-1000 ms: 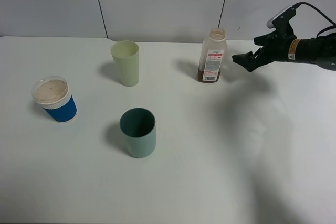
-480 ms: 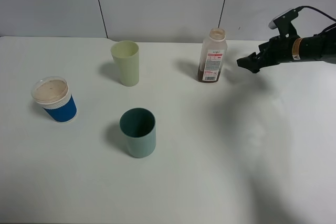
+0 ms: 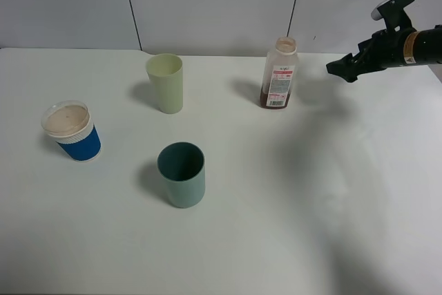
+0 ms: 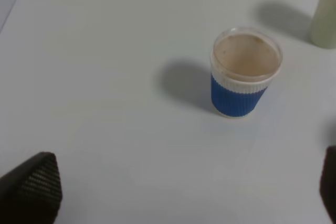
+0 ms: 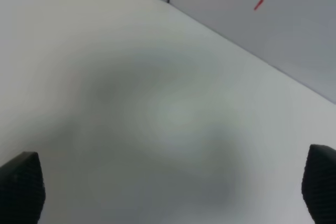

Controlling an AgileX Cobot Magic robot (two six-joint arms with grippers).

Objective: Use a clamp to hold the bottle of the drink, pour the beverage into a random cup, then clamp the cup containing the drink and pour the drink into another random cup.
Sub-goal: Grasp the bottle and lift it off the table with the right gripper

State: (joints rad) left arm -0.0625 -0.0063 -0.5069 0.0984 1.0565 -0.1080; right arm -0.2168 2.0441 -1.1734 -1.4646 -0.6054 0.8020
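Right gripper (image 3: pixel 340 71) hangs in the air at the far right of the overhead view, nose aimed at the bottle (image 3: pixel 280 74) but well apart from it, carrying nothing. It sits side-on, which I read as lining up for a grab around the body. The bottle stands upright near the back of the table (image 3: pixel 297 226), with a shallow band of dark drink (image 3: pixel 275 97) at its base. Three cups stand mouths up and well spread, room enough for pouring, I'd say. The pale green cup (image 3: pixel 166 84) looks empty. The teal cup (image 3: pixel 181 175) is too dark inside to tell. The paper cup (image 3: pixel 71 131) is far left.

Over to the left wrist view: left gripper (image 4: pixel 181 184) is spread wide, nothing between its tips, hovering well short of the paper cup. The cup's mouth shows a pale tan surface; whether that is liquid or a lid, I can't say.

Right wrist view: fingertips (image 5: pixel 21 187) sit at opposite edges, wide apart, only bare table and a soft shadow between them. No bottle in sight here.
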